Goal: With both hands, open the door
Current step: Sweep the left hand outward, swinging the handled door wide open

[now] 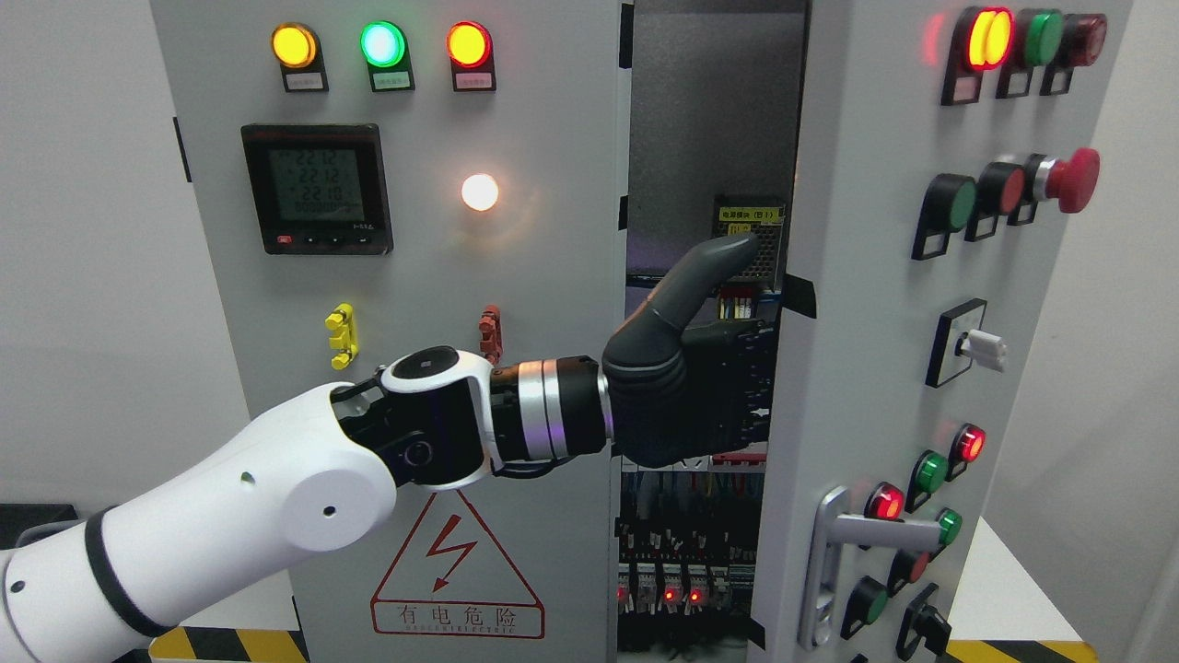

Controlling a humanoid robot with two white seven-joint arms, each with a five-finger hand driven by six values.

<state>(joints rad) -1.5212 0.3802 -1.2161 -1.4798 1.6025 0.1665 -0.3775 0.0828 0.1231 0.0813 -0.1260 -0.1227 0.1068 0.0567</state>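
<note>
A white robot arm enters from the lower left of the frame and reaches across to the centre, ending in the dark grey fingered left hand (686,368), which sits in the gap of a grey metal electrical cabinet (553,304). The thumb points up and to the right, while the fingers pass behind the inner edge of the grey right-hand door (847,368). That door occupies the right half of the frame and stands swung partly open, its face angled toward the camera, showing rows of red, green and yellow buttons, a red mushroom-shaped stop button (1068,180) at upper right and a silver lever handle (843,548) at lower right. Through the opening in the middle, dark wiring and small red indicator lights show near the bottom. The grey left-hand door (414,304) appears closed; it carries three lit round lamps along the top, a black digital meter (317,189) at upper left, a glowing white lamp near the centre, and a red triangular warning sign (458,571) at the bottom
</note>
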